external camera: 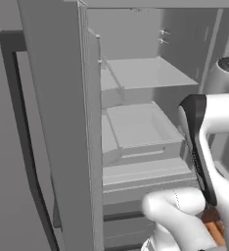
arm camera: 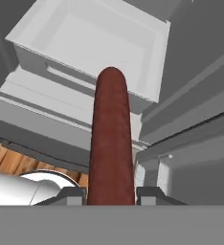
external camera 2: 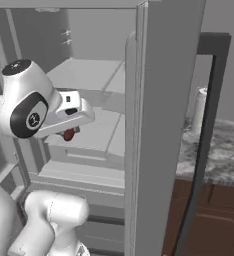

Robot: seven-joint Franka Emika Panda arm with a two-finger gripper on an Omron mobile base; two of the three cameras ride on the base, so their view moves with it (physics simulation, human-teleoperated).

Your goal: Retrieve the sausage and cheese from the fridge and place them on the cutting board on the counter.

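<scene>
Sausage (arm camera: 111, 139) out of the fridge (external camera: 136, 73).
My claw (arm camera: 111, 194) grips it tight; next, carry it to the worktop (external camera 2: 214, 150).

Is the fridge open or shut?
Open: the fridge door stands swung aside and its shelves and bins show.

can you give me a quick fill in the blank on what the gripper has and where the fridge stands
1. The gripper is shut on the ____.
2. The sausage is dark red-____ in colour.
3. The door of the fridge stands ____.
4. In the right base view, the counter lies to the ____ of the fridge.

Missing words: sausage; brown; open; right
</scene>
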